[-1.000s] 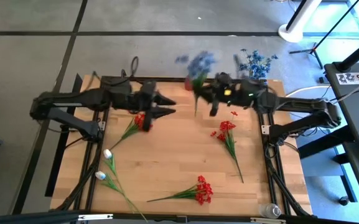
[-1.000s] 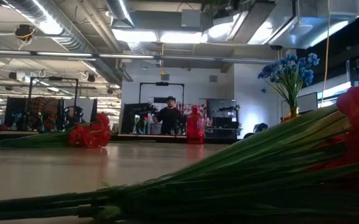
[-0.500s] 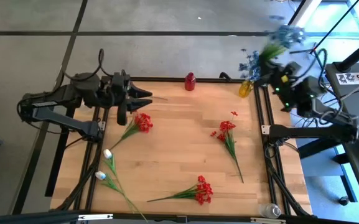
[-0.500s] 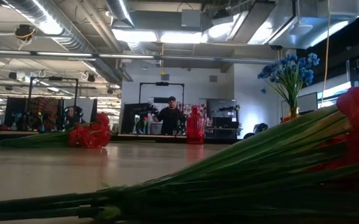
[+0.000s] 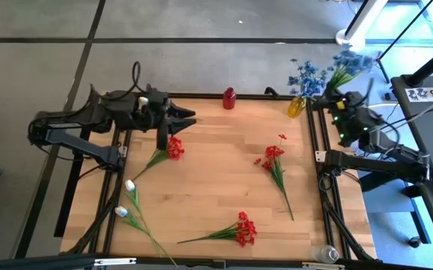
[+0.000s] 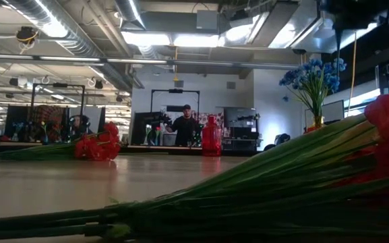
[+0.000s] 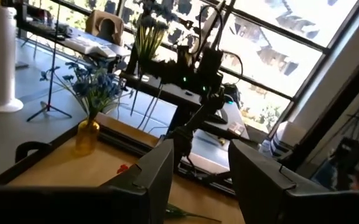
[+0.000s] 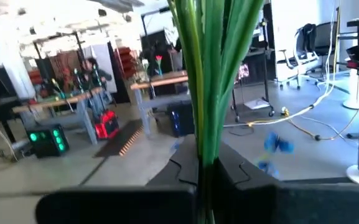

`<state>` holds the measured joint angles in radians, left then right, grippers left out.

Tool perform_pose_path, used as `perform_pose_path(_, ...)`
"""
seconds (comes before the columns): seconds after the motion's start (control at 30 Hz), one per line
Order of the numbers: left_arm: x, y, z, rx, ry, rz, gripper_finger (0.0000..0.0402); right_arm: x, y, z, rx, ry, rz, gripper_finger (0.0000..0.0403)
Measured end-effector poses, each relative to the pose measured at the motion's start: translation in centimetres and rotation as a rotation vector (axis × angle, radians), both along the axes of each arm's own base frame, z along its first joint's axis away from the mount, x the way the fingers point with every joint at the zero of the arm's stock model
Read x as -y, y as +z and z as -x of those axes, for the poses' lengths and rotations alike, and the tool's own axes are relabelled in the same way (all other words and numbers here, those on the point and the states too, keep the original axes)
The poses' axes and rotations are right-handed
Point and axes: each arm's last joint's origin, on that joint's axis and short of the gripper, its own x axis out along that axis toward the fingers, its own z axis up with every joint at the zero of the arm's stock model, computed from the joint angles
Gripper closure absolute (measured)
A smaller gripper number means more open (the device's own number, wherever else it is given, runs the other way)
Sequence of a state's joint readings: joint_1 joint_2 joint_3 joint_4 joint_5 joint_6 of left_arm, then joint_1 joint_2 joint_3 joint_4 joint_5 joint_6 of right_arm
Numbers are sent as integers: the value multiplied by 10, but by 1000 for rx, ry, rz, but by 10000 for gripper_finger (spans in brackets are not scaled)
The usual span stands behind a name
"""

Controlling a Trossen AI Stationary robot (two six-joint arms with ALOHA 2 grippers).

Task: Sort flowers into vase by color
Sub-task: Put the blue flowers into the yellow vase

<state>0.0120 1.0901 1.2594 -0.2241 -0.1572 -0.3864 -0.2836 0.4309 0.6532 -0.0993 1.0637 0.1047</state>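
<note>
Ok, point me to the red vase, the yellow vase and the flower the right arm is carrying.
red vase (image 5: pixel 230 98), high view, body.
yellow vase (image 5: pixel 296 107), high view, body.
blue flower (image 8: pixel 211 74), right wrist view, green stems.

Right gripper (image 5: pixel 341 96) carried the blue spray (image 5: pixel 349 63) from mid-table out past the far right corner, beside the yellow vase (image 5: pixel 296 106). Left gripper (image 5: pixel 188 118) retreated, then advanced again above a red spray (image 5: pixel 166 151).

Green stems (image 6: pixel 248 192) across foreground; red flowers (image 6: pixel 98 146) left; red vase (image 6: pixel 212 138) centre; blue flowers (image 6: pixel 313 77) right; person (image 6: pixel 183 125) behind.
</note>
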Motion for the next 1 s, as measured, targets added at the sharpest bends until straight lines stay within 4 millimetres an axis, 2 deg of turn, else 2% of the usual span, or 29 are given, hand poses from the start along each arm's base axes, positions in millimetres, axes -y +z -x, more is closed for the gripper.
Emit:
perform_pose_path(0.17, -2, -4, -15, 21, 66, -3, 253, 3, -32, -10, -40, -25, -15, 392)
perform_pose_path(0.3, -4, -8, -26, 22, 119, -2, 253, 6, -60, -15, -35, -134, -14, 393)
perform_pose_path(0.43, -5, -10, -29, 23, 155, 22, 253, 7, -83, -17, 33, -211, -10, 393)
perform_pose_path(0.57, -10, -8, -24, 28, 186, 22, 253, 8, -94, -12, 102, -332, -19, 392)
perform_pose_path(0.67, -18, -4, -15, 30, 221, 15, 253, 11, -91, -6, 175, -386, -8, 394)
perform_pose_path(0.77, -28, -1, -3, 9, 254, -9, 253, 13, -79, 2, 321, -378, 40, 394)
perform_pose_path(0.87, -39, 3, 9, 14, 272, -32, 253, 9, -53, 13, 470, -342, 100, 394)
perform_pose_path(1.0, -51, 9, 21, 31, 295, -83, 253, 0, -9, 28, 575, -247, 181, 394)
